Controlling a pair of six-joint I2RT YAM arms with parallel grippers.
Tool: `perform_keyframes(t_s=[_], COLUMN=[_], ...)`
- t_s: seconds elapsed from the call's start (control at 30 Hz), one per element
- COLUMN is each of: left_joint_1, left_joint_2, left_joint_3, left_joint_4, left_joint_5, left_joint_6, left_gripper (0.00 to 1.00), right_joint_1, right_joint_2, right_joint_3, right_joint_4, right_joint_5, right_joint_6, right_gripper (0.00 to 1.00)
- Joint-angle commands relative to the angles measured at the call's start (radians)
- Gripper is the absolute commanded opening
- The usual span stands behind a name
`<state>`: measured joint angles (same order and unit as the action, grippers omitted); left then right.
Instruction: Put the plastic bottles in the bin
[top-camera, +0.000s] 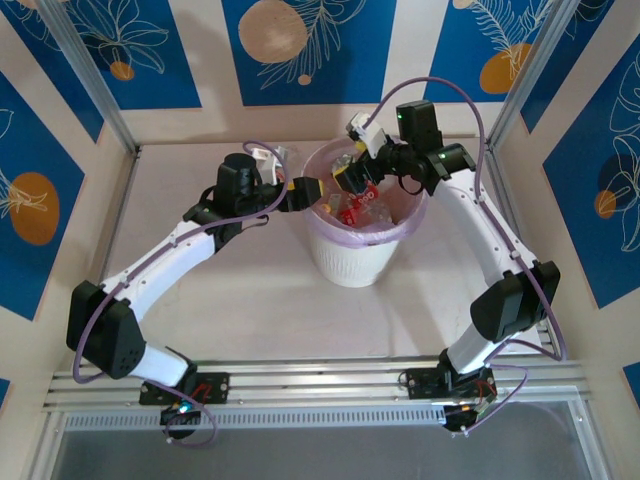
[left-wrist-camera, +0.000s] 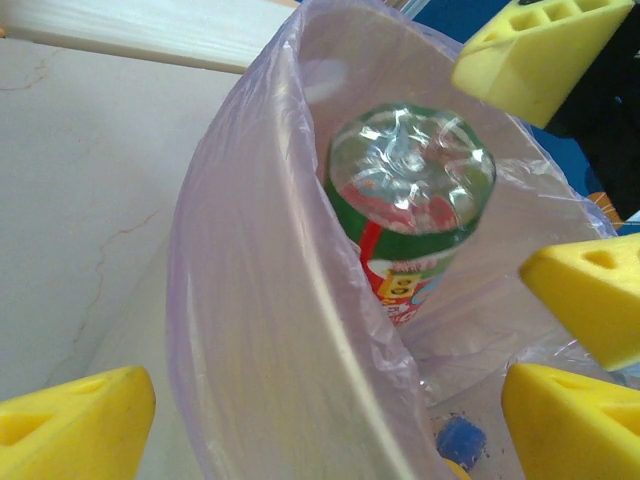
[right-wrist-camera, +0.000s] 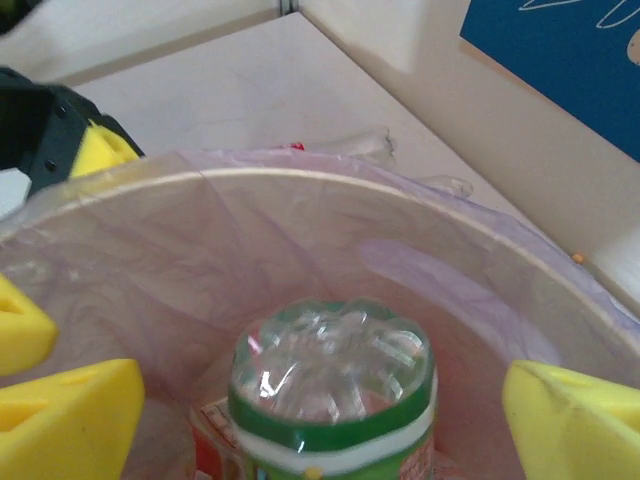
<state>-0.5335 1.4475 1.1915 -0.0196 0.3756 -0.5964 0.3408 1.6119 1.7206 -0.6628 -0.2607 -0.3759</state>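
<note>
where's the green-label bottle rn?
Inside the bin, base up beside the pink liner in the left wrist view; in the right wrist view the green-label bottle is between the right gripper's open fingers, touching neither.

**Plastic, film and metal around the bin**

The bin is seen to be of white ribbed plastic with a dull sheen. It is lined with a bag of thin, translucent pink film, creased and faintly glossy. The bottle is made of clear, glossy moulded plastic and is wrapped in a smooth printed green label. The fingers are formed in matt yellow plastic. The tabletop is finished pale and matt, with hairline cracks. Silvery metal rails are fitted along its near edge.
</note>
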Motion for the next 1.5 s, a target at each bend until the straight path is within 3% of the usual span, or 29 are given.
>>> perform_keyframes(t_s=[0.0, 0.07, 0.17, 0.23, 0.4, 0.63, 0.83, 0.93, 1.13, 1.3, 1.47], left_joint_1=[-0.005, -0.006, -0.006, -0.006, -0.005, -0.005, -0.006, -0.005, 0.018, 0.114, 0.299], left_joint_2=[-0.019, -0.023, -0.030, -0.031, -0.033, -0.044, -0.056, -0.068, -0.115, -0.163, -0.180], left_joint_3=[-0.016, -0.019, -0.027, -0.029, -0.033, -0.038, -0.023, 0.002, 0.073, 0.140, 0.123], left_joint_4=[-0.052, -0.051, -0.045, -0.045, -0.038, -0.047, -0.042, -0.051, -0.085, -0.193, -0.233], left_joint_5=[-0.023, -0.024, -0.026, -0.029, -0.023, -0.024, -0.011, -0.003, 0.020, 0.018, 0.005], left_joint_6=[0.017, 0.016, 0.016, 0.015, 0.014, 0.017, 0.017, 0.031, 0.083, 0.129, 0.143], left_gripper=[0.89, 0.89, 0.89, 0.89, 0.88, 0.87, 0.92, 1.00, 1.00, 1.00, 1.00], right_joint_1=[-0.025, -0.040, -0.054, -0.053, -0.024, -0.010, -0.006, -0.007, -0.014, -0.027, -0.049], right_joint_2=[-0.036, -0.025, 0.017, 0.040, 0.042, 0.029, 0.015, -0.011, -0.064, -0.119, -0.185], right_joint_3=[0.107, 0.157, 0.219, 0.219, 0.123, -0.020, 0.053, 0.090, 0.087, 0.067, 0.021], right_joint_4=[-0.050, -0.074, -0.136, -0.147, -0.142, -0.089, -0.107, -0.112, -0.122, -0.123, -0.121], right_joint_5=[-0.051, -0.064, -0.054, -0.032, -0.018, -0.018, -0.009, 0.000, 0.029, 0.047, 0.057], right_joint_6=[0.067, 0.125, 0.206, 0.252, 0.295, 0.347, 0.378, 0.416, 0.455, 0.486, 0.539], right_gripper=[0.92, 0.86, 0.60, 0.48, 0.35, 0.35, 0.38, 0.45, 0.70, 0.78, 0.80])
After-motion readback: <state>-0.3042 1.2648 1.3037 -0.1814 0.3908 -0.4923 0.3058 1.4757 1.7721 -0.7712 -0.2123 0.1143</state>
